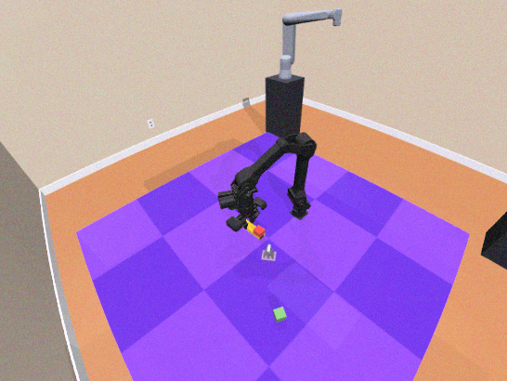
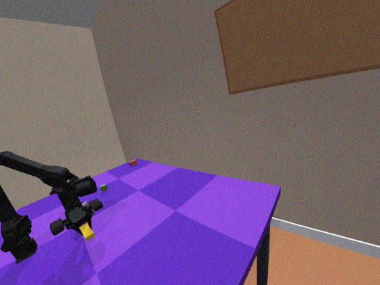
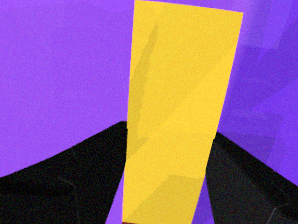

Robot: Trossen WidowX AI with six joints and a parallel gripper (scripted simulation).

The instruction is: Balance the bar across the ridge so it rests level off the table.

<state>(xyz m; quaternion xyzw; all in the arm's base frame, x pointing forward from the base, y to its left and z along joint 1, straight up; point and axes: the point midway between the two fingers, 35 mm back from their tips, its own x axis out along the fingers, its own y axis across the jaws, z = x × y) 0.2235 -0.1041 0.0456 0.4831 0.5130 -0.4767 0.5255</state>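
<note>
The yellow bar (image 1: 251,227) (image 2: 87,232) (image 3: 175,90) carries a red block (image 1: 259,230) at the end toward the ridge; only a dark red sliver of this block shows at the bottom of the wrist view. My gripper (image 1: 248,225) (image 2: 85,226) (image 3: 168,135) is shut on the yellow part of the bar, one finger on each long side. Whether the bar touches the table cannot be told. The grey ridge (image 1: 268,254) stands on its small pale base, just beyond the red end and apart from the bar. In the exterior view the arm mostly hides the ridge.
A green cube (image 1: 279,314) (image 2: 104,188) lies on the checkered table (image 1: 153,288) (image 2: 195,243), beyond the ridge. A reddish block (image 2: 133,162) lies near the far table corner. A grey arm (image 1: 289,42) stands on a black pedestal (image 1: 284,104) behind my arm.
</note>
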